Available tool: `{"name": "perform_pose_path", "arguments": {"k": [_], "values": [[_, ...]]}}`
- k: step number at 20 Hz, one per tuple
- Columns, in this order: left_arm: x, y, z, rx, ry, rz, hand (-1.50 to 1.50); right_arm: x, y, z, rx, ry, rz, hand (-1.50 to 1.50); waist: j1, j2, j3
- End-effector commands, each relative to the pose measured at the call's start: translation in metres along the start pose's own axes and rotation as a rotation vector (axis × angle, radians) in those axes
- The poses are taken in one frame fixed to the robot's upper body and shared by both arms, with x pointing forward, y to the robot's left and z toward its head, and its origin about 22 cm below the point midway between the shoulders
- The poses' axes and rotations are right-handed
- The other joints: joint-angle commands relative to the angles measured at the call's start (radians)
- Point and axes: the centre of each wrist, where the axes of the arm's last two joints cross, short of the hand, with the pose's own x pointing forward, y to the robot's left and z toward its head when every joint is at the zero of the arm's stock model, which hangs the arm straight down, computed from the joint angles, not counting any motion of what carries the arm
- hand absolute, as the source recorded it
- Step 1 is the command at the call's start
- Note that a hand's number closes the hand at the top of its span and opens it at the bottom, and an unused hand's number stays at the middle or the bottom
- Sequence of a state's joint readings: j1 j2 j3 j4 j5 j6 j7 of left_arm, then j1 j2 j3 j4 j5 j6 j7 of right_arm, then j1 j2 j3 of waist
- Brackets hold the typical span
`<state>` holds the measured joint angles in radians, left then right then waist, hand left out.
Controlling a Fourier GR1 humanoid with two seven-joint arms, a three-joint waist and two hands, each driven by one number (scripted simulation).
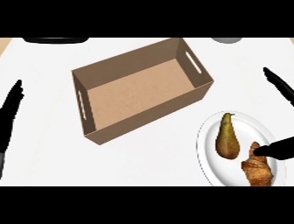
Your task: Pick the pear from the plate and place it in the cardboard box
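A brown-green pear (226, 138) lies on a white plate (209, 131) at the lower right, stem pointing away from me. Beside it on the same plate rests a croissant (258, 168). The open cardboard box (137, 89) stands in the middle of the counter, turned at an angle, with nothing inside. My right hand (292, 146) is at the right edge, fingers straight and spread; its thumb reaches over the plate's right side above the croissant, apart from the pear. At the left edge my left hand (1, 120) stays open with fingers up.
A dark object (56, 40) shows at the counter's far edge on the left, and a grey round object (227, 40) on the right. Wooden surface borders the white counter (143, 157) at both far corners.
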<state>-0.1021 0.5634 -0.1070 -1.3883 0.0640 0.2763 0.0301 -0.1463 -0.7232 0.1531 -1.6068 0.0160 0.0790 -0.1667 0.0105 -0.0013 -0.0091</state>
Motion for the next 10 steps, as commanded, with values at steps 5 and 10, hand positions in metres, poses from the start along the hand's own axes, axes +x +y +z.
{"name": "perform_pose_path", "arguments": {"k": [5, 10], "values": [[-0.031, 0.006, 0.003, 0.053, 0.108, -0.048, 0.00, -0.075, 0.041, 0.062, -0.071, -0.098, -0.159, -1.50, -0.017, 0.004, 0.010], [-0.017, 0.006, -0.004, 0.063, 0.099, -0.042, 0.00, -0.090, 0.004, 0.069, 0.038, -0.157, 0.077, -1.50, -0.012, 0.003, 0.010]]}}
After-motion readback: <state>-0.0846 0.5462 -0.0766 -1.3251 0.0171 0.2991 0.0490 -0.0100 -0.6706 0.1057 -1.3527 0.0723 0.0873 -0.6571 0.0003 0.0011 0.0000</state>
